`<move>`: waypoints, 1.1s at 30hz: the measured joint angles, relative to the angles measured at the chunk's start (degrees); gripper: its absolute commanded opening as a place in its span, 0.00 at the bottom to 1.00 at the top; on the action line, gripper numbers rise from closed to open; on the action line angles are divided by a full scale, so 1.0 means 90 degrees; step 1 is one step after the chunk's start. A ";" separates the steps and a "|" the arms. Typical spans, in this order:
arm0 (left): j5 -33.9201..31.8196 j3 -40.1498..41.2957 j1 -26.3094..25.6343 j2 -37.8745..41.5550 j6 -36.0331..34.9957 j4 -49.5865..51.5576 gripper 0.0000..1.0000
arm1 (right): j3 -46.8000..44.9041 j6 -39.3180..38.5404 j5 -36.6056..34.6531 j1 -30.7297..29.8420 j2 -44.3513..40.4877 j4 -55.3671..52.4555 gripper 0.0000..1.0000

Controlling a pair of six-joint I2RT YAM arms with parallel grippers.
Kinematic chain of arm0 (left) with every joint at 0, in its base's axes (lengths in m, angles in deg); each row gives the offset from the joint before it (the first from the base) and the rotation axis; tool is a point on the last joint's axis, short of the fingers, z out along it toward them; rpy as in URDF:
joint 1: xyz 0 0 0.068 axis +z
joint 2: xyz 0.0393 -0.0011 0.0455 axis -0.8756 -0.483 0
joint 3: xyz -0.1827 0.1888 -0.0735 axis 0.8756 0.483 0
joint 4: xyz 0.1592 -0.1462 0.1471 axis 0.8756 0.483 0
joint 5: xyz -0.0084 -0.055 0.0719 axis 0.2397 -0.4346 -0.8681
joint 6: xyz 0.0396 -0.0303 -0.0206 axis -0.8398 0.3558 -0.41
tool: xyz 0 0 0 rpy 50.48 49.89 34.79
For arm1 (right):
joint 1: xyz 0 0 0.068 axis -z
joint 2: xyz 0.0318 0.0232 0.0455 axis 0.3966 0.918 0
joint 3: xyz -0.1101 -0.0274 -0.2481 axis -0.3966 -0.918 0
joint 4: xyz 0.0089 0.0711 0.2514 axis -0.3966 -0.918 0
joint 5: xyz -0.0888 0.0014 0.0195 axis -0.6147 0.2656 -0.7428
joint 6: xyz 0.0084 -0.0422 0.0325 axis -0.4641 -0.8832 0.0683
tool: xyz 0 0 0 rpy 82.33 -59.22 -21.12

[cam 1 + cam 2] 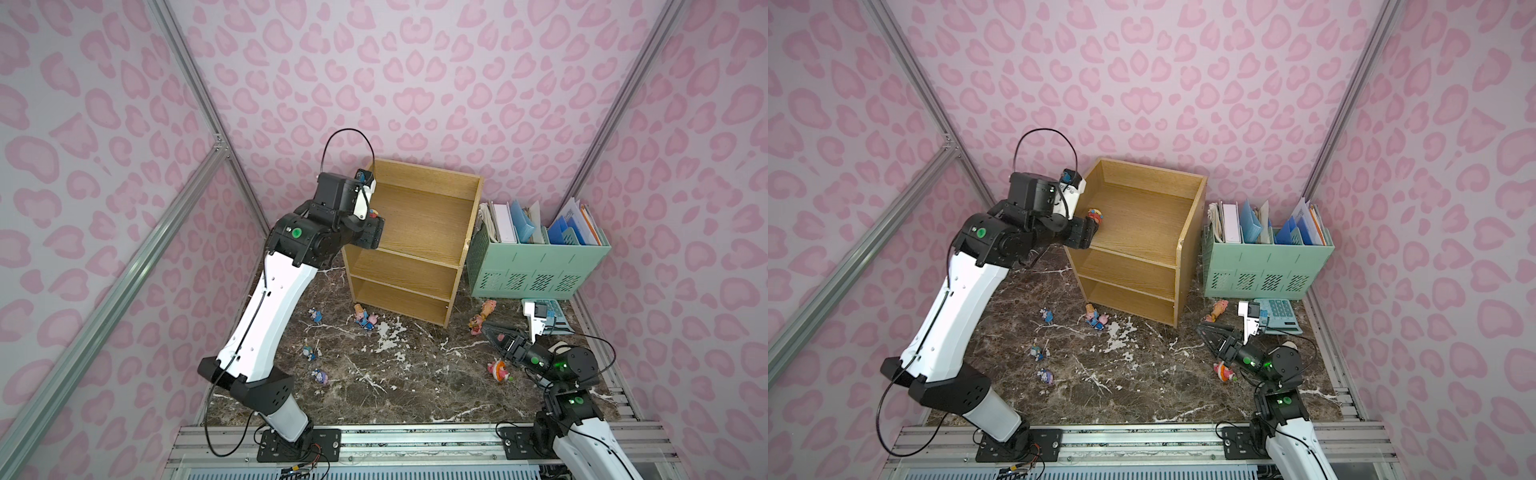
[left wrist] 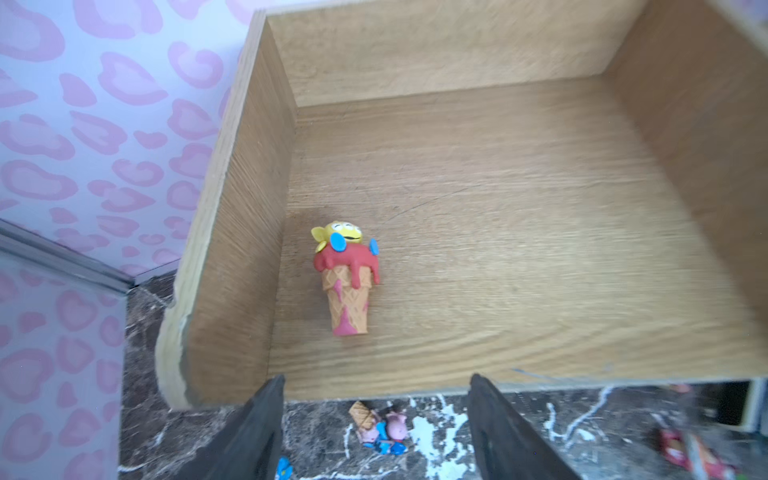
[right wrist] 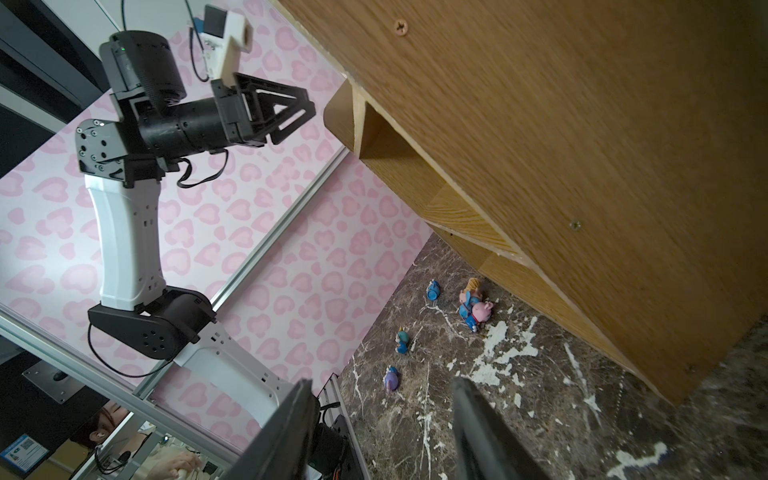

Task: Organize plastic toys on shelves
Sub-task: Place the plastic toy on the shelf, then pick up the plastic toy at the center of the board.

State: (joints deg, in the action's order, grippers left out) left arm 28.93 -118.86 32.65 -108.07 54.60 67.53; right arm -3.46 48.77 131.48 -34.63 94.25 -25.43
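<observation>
Left gripper (image 2: 376, 378) spread, empty. The cone (image 2: 349, 286) sits just ahead on the shelf (image 2: 519, 199), upright or lying is unclear. It should be light, hard and slick, so pinch its waffle body. Right gripper (image 3: 382, 379) spread, empty.

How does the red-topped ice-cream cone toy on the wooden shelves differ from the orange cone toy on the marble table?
The red-topped cone toy is alone on the top tier of the wooden shelves; the orange cone toy rests on the dark marble table. The red-topped cone toy carries a yellow face and blue dots; the orange cone toy is bunched with pink figurines. Both have waffle-patterned cones.
</observation>
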 measured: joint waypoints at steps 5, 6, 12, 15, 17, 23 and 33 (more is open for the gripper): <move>0.0923 0.2567 0.0000 0.2025 0.0551 -0.1241 0.87 | 0.0124 -0.0296 0.0005 -0.0010 -0.0143 -0.0306 0.57; 0.1052 0.3235 0.0000 0.2482 0.0716 -0.1603 0.87 | 0.0124 -0.0376 0.0005 -0.0032 -0.0185 -0.0364 0.57; 0.1644 0.7150 0.0005 0.4930 0.1940 -0.3317 0.87 | 0.0155 -0.1120 -0.0299 -0.0673 -0.0539 -0.0631 0.58; 0.1710 0.8177 0.0005 0.5323 0.2446 -0.3687 0.87 | 0.0272 -0.1622 -0.0736 -0.1447 -0.0415 -0.0784 0.59; 0.1702 0.8762 0.0005 0.5452 0.2754 -0.3837 0.87 | 0.0372 -0.1979 -0.1115 -0.2098 -0.0163 -0.0891 0.59; 0.1542 0.9551 0.0007 0.5593 0.3242 -0.4022 0.87 | 0.0733 -0.2987 -0.2397 -0.3694 0.0772 -0.1236 0.59; 0.1540 1.0712 0.0007 0.5948 0.3786 -0.4585 0.96 | 0.0595 -0.3497 -0.3674 -0.4099 0.1253 -0.1579 0.59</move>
State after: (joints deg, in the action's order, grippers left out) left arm 42.79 -22.45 32.71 -54.54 88.68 26.27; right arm 1.90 17.29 98.41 -71.53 105.53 -39.64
